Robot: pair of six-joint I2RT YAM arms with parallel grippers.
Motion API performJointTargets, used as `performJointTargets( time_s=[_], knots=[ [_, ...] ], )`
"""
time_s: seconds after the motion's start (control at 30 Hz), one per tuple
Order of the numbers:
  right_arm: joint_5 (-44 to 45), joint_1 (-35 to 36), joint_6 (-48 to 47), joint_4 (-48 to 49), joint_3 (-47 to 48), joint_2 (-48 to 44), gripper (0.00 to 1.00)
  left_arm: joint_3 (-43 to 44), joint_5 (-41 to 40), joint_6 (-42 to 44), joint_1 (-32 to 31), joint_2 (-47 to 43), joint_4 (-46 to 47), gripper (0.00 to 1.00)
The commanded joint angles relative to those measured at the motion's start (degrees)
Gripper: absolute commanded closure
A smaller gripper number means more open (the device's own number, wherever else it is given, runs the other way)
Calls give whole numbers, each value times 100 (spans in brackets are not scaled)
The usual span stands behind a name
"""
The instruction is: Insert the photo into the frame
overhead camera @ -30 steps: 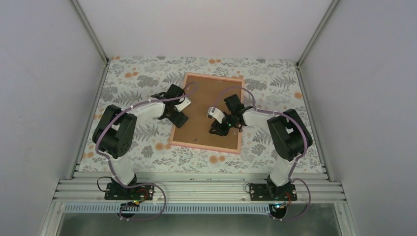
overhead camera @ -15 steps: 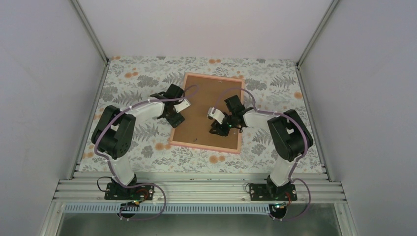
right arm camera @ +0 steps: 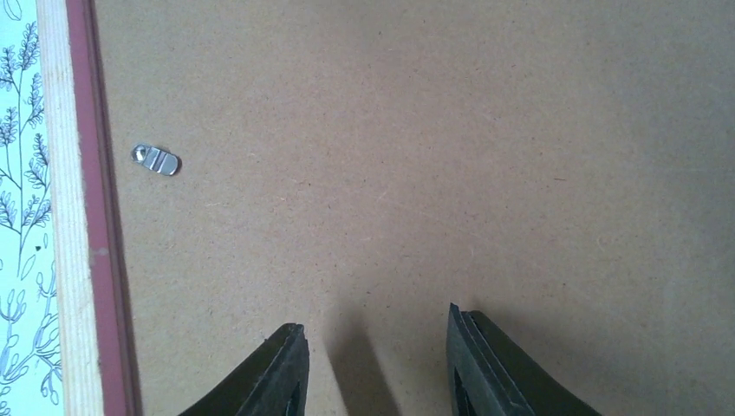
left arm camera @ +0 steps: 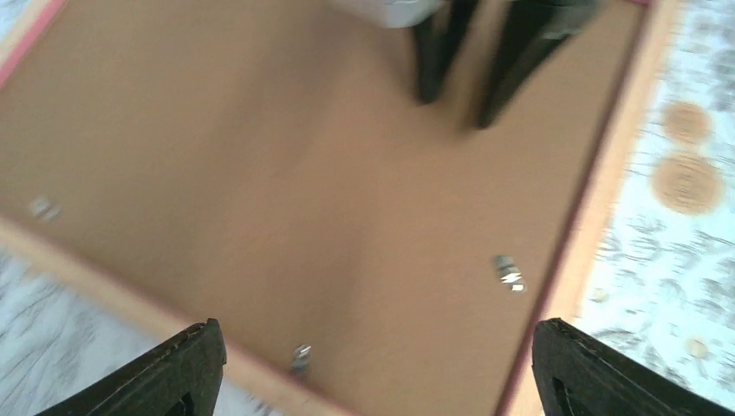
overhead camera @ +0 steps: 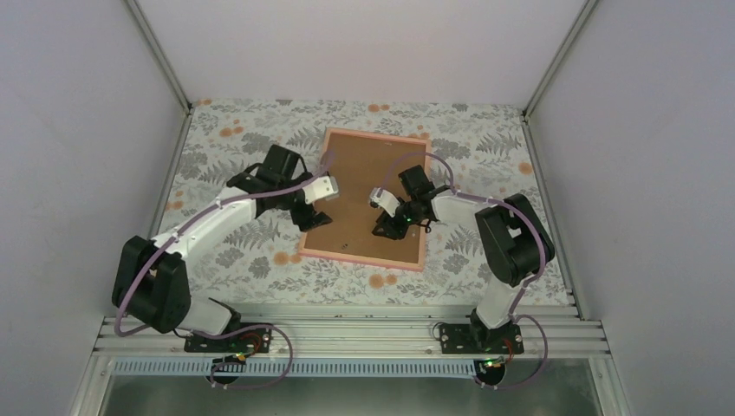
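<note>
Brown board [overhead camera: 368, 195] in frame [overhead camera: 360, 260], left end effector [left arm camera: 374, 334] wide, retreated, right end effector [right arm camera: 374, 321] narrow

Matt brown fibreboard backing [right arm camera: 433, 156], pale wooden frame [right arm camera: 65, 260], shiny metal clip [right arm camera: 156, 160].

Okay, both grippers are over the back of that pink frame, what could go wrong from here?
1. The right gripper hangs open with its tips close to the brown backing board; pushing down could slide the frame on the patterned cloth.
2. A metal tab lies on the board near the rim; if it pins the board, lifting may snag.
3. The left gripper, wide open at the frame's left edge, could knock it askew.
</note>
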Motion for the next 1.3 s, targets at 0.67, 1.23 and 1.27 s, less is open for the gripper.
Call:
performJointTargets(
  time_s=[0.67, 1.23, 1.27],
  knots=[
    [-356, -470, 351, -1110, 495, 894, 63, -919, 781, 2188, -850, 1382, 230, 26],
    [-161, -531, 291, -1094, 541, 1197, 66, -695, 429, 2885, -1517, 1926, -238, 41],
    [-148, -536, 291, -1086, 539, 1198, 66, -718, 405, 3007, -1537, 1928, -311, 44]
  ],
)
